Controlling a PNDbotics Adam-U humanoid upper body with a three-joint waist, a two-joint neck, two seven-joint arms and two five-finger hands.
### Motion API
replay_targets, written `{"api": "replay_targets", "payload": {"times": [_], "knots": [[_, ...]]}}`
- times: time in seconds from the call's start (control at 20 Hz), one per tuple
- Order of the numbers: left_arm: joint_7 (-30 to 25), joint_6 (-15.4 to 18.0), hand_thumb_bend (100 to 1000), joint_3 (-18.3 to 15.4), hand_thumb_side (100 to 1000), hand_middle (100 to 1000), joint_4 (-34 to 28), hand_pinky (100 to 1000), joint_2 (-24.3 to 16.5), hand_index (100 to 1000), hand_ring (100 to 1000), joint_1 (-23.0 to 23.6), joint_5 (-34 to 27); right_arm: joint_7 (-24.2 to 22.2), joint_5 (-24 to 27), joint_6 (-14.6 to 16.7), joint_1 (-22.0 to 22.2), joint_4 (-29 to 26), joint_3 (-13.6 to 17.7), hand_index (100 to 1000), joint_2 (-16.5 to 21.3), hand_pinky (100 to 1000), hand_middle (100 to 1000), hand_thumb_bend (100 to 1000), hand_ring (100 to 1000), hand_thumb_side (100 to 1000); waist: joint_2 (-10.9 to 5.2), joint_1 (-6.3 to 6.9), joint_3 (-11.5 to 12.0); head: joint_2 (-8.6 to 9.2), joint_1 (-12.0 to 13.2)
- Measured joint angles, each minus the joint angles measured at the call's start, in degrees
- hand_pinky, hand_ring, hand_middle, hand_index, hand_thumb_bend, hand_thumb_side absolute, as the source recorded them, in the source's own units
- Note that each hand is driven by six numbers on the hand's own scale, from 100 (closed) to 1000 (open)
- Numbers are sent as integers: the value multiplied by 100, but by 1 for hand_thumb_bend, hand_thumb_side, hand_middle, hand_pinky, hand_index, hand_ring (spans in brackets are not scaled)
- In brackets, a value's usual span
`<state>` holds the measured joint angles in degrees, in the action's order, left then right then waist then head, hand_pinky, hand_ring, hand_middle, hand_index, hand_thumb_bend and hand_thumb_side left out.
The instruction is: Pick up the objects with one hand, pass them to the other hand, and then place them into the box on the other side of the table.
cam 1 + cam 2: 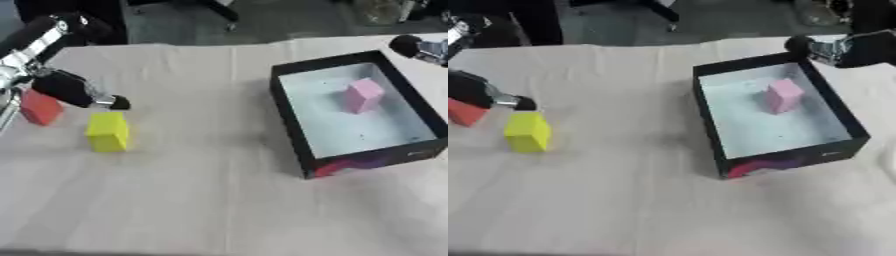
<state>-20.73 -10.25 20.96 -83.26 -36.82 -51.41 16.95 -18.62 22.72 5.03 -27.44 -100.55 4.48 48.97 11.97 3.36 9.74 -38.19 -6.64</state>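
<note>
Left hand (74,90) is over the table's left side, dark fingers extended, tip hovering well above and beside the yellow block (108,131). It grips nothing; no fingertip touches the block's top. Yellow block stands upright on the beige cloth (201,200). Red block (39,107) sits further left, behind the left arm, partly hidden, close to the yellow one but apart.

Over on the right: black box (293,125) w/ pale floor, open top. Pink block (363,95) is inside, toward the far half, tilted a bit.

Right hand (833,50) is at the box's far right corner, outside the wall, well above the rim. Only a dark rounded tip and silver part show there; finger state can't be told.
</note>
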Motion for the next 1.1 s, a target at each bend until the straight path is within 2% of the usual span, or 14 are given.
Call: {"api": "replay_targets", "payload": {"times": [0.2, 0.5, 0.8, 1.1], "knots": [[-391, 389, 874, 186, 204, 803, 422, 880, -202, 863, 865, -207, -59, -96, 386, -62, 34, -7, 72, 1000, 74, 992, 712, 521, 1000, 167, 0, 0, -16, 2, 27], [-975, 970, 869, 326, 147, 802, 1254, 866, -297, 858, 867, -450, 362, -139, 717, -106, 74, -6, 145, 1000, 132, 990, 708, 520, 1000, 165, 0, 0, -26, 10, 127], [-1551, 1392, 881, 214, 166, 791, 2128, 856, -117, 860, 860, -635, 933, -145, 735, -112, 106, -7, 167, 1000, 133, 990, 705, 519, 1000, 165, 0, 0, -28, 41, 182], [-2145, 1634, 922, -82, 218, 778, 2557, 850, 187, 849, 858, -788, 1507, -142, 703, -108, 131, -7, 178, 1000, 132, 989, 701, 517, 1000, 164, 0, -2, -45, 59, 200]]}}
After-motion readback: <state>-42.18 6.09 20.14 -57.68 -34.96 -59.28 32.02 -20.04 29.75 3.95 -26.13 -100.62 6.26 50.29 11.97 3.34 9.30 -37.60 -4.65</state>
